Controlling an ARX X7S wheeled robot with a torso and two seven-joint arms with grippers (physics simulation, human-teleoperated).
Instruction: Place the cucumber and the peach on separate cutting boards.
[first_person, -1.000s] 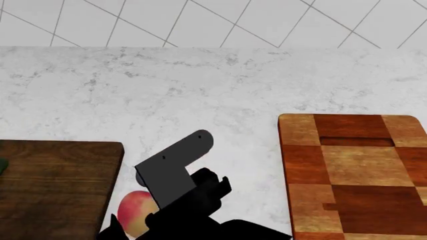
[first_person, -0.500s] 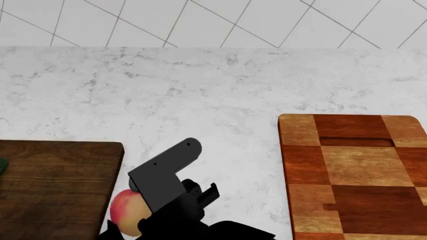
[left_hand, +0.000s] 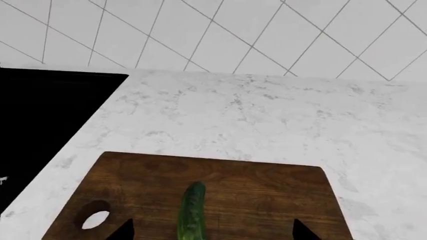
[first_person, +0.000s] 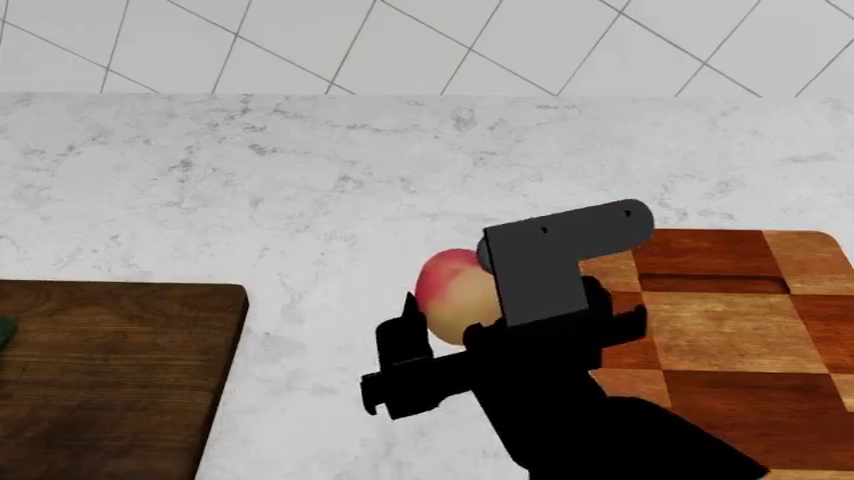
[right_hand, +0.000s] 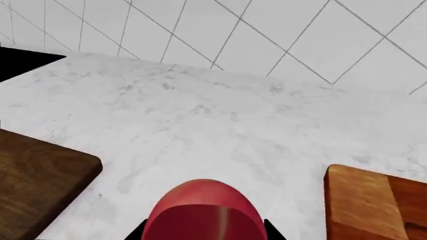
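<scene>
My right gripper (first_person: 461, 330) is shut on the peach (first_person: 450, 296), a pinkish-red and pale yellow fruit, and holds it above the marble counter just left of the checkered cutting board (first_person: 721, 340). In the right wrist view the peach (right_hand: 205, 210) fills the space between the fingers (right_hand: 272, 232). The dark walnut cutting board (first_person: 107, 370) lies at the left. The cucumber (left_hand: 192, 212) lies on the walnut board (left_hand: 267, 195) in the left wrist view, and a green sliver of it (first_person: 6, 332) shows at the head view's left edge. My left gripper (left_hand: 210, 235) is open above it, fingertips wide on either side.
A white marble counter (first_person: 400, 180) runs under both boards, with a white tiled wall (first_person: 427, 45) behind. A black recessed area (left_hand: 40, 120) lies beside the walnut board. The checkered board's corner (right_hand: 373, 205) shows in the right wrist view.
My right gripper has lifted the peach from beside the walnut board and carried it up and to the right, close to the checkered board's left edge.
</scene>
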